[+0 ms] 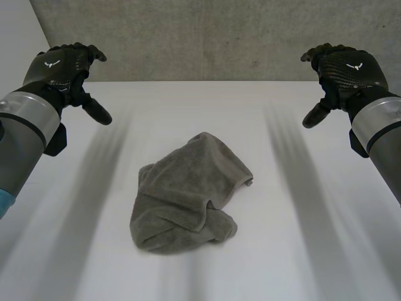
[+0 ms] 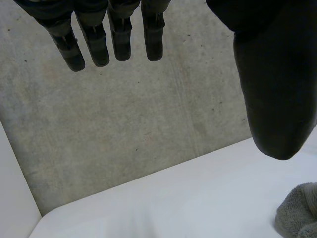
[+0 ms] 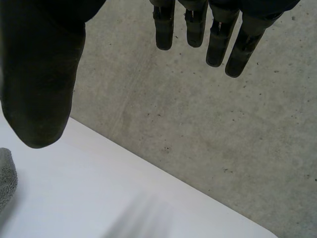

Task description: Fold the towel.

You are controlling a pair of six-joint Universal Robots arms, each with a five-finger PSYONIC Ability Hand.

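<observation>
A grey towel (image 1: pixel 188 194) lies crumpled in a loose heap in the middle of the white table (image 1: pixel 301 251). My left hand (image 1: pixel 62 72) hovers above the table's far left, well apart from the towel, fingers straight and thumb spread, holding nothing. My right hand (image 1: pixel 344 72) hovers the same way at the far right, open and empty. In the left wrist view the fingers (image 2: pixel 114 34) and thumb (image 2: pixel 272 89) are spread, and a bit of the towel (image 2: pixel 299 210) shows below the thumb. In the right wrist view the fingers (image 3: pixel 213 29) hang straight, with the towel's edge (image 3: pixel 6 178) under the thumb (image 3: pixel 42 84).
A grey concrete wall (image 1: pixel 207 37) rises along the table's far edge. Bare white table surface surrounds the towel on all sides. A pale wall (image 2: pixel 12 183) meets the table's far left corner.
</observation>
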